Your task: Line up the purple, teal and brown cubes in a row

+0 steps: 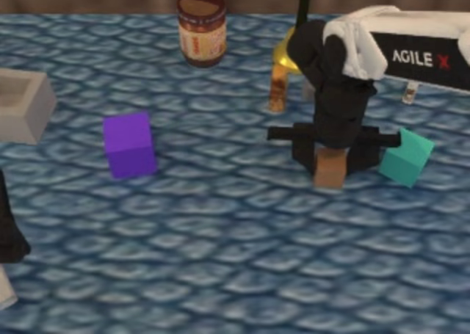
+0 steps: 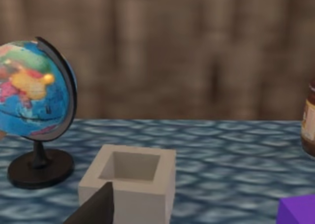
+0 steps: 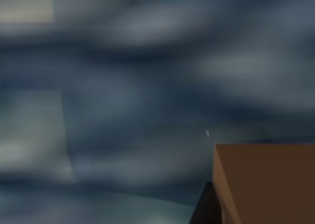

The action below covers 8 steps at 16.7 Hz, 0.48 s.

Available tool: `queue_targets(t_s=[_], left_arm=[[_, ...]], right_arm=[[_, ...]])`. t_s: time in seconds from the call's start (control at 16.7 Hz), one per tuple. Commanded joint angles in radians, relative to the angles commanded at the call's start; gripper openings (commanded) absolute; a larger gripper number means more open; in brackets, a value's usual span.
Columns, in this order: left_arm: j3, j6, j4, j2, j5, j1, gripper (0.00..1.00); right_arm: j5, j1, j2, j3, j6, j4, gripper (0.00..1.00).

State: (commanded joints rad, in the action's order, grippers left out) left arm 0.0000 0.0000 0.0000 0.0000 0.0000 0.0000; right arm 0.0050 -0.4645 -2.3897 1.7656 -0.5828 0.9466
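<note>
Brown cube (image 1: 330, 168) sits right of centre on the worktop, pinched in the right pincer (image 1: 332, 158), whose black fingers close on its sides from above; the right wrist view shows the cube's tan face close up. Just to its right, apart from it, the teal cube (image 1: 405, 157) stands turned at an angle. Well off to the left, the purple cube (image 1: 129, 144) stands alone. White lettering on the right arm reads "AGILE X", the X in red. At the far edge, a brown jar (image 1: 201, 27) carries a label too small to read, and a yellow object (image 1: 283, 68) shows behind the arm. A grey hollow box (image 1: 23, 105) sits at the left edge, a globe (image 2: 34, 98) beside it in the left wrist view. The left pincer (image 2: 96, 210) is parked at the left edge; whether it is open, I cannot tell. The worktop (image 1: 235, 260) wears a blue rippled pattern, with a brown wall behind.
</note>
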Motion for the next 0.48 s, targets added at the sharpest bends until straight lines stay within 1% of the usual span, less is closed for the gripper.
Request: queue_targets(t_s=[0.24,0.3,0.48], left_arm=[[0.0,0.0,0.0,0.0,0.0,0.0,1.0],[0.0,0.0,0.0,0.0,0.0,0.0,1.0],[0.0,0.0,0.0,0.0,0.0,0.0,1.0]], right_arm=[[0.0,0.0,0.0,0.0,0.0,0.0,0.0],[0.015,0.004,0.034,0.006,0.009,0.015,0.0],[0.015,0.003,0.044,0.04,0.007,0.057,0.0]])
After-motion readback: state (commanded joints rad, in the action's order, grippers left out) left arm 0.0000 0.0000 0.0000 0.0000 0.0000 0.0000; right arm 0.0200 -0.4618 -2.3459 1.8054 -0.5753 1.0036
